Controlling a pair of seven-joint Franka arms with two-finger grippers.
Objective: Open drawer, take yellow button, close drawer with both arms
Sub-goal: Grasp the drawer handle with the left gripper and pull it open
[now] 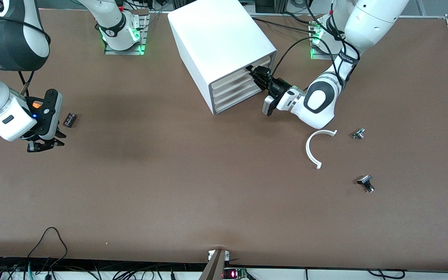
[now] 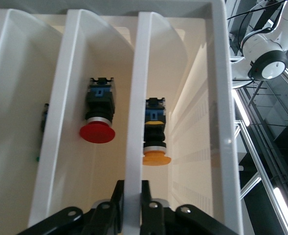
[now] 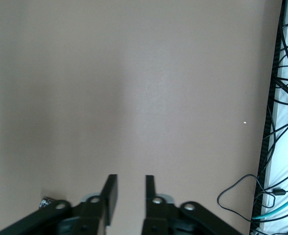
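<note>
The white cabinet [image 1: 220, 42] stands between the arm bases with its four drawers facing the left arm's end of the table. My left gripper [image 1: 260, 76] is closing on the front lip of the uppermost drawer [image 1: 230, 79]. In the left wrist view the gripper [image 2: 131, 188] is closing on that white lip [image 2: 135, 98], and the orange-capped button [image 2: 156, 142] lies inside the drawer. My right gripper [image 1: 45, 146] hangs open and empty over bare table at the right arm's end; it also shows in the right wrist view [image 3: 129, 183].
A red-capped button [image 2: 98, 122] lies in the drawer below. A small black block [image 1: 70, 119] lies by the right gripper. A white curved piece [image 1: 330, 133] and two small metal parts [image 1: 358, 133] [image 1: 366, 183] lie near the left arm. Cables run along the table's front edge.
</note>
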